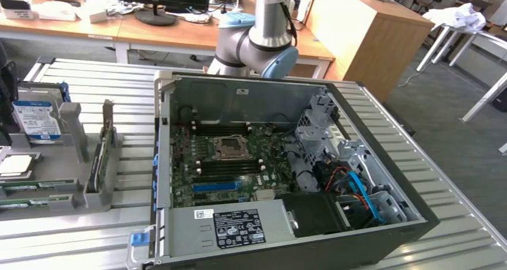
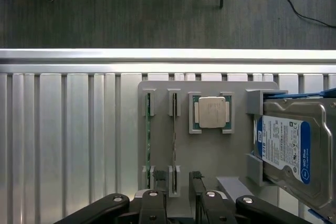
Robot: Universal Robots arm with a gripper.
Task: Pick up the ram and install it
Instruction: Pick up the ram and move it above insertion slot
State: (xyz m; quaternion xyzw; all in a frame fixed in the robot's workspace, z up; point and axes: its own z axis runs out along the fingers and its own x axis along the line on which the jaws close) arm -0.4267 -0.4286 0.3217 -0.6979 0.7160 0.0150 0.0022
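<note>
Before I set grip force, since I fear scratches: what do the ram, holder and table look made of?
Ram: green circuit board, seemingly fibreglass laminate, seen edge-on. Holder: matte grey, likely plastic; no shine. Table: ribbed silver metal, probably aluminium, with bright glare.

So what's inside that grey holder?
The ram and a second stick stand on edge in slots, a square chip lies in a recess, plus a hard drive. The drive covers whatever lies beneath it.
</note>
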